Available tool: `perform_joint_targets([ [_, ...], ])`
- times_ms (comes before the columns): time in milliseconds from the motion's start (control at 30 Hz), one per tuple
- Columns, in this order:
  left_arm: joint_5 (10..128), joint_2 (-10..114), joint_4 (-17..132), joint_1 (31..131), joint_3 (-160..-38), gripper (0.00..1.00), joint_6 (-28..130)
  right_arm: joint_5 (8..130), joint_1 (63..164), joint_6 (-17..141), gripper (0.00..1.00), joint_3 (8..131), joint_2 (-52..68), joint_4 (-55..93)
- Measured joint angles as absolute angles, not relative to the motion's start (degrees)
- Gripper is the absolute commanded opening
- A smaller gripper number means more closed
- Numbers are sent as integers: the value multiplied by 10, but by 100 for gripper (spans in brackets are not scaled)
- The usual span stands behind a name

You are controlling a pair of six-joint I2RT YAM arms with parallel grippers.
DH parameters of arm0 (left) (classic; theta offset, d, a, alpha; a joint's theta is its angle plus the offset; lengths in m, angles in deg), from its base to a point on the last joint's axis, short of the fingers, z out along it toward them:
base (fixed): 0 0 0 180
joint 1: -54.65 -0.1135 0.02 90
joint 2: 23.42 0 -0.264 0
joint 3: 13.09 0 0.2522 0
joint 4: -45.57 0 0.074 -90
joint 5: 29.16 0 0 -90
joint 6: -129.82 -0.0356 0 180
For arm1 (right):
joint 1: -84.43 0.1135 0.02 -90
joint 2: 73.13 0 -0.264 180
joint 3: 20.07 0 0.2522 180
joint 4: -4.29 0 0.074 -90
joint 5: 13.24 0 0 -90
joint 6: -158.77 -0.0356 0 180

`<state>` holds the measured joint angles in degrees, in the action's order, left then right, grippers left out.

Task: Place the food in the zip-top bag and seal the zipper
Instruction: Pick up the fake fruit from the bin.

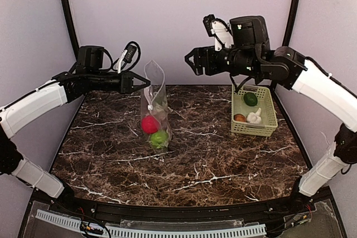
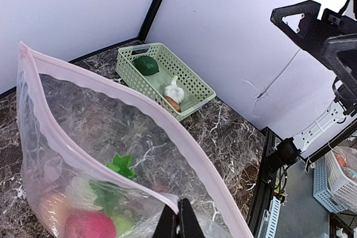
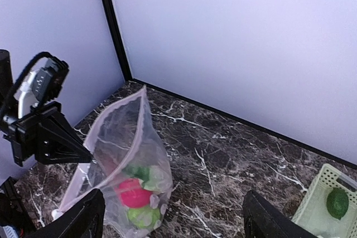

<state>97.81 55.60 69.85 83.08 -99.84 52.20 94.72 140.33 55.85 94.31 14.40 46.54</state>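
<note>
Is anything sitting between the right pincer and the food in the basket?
Nothing visible. The right pincer hangs open above the table, and the garlic, dark green piece and brown piece lie uncovered in the open-topped basket.

The left gripper [image 1: 146, 84] holds the zip-top bag [image 1: 158, 100] upright, red apple [image 1: 149, 124] and green apple [image 1: 159, 138] inside.

clear crinkly plastic zip-top bag [image 1: 154, 88], pale green plastic lattice basket [image 1: 254, 129], glossy dark marble-look table [image 1: 223, 160]
</note>
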Motion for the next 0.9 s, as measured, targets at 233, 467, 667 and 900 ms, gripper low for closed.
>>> perform_joint_targets([
  [233, 979, 556, 703, 830, -991, 1, 512, 929, 1321, 536, 88, 860, 121, 494],
  [467, 978, 551, 703, 830, -983, 1, 506, 865, 1192, 518, 84, 790, 122, 511],
  [667, 976, 548, 702, 831, -979, 1, 502, 846, 1105, 516, 83, 747, 143, 504],
  [900, 968, 546, 702, 831, -979, 1, 496, 839, 1030, 525, 81, 716, 198, 489],
])
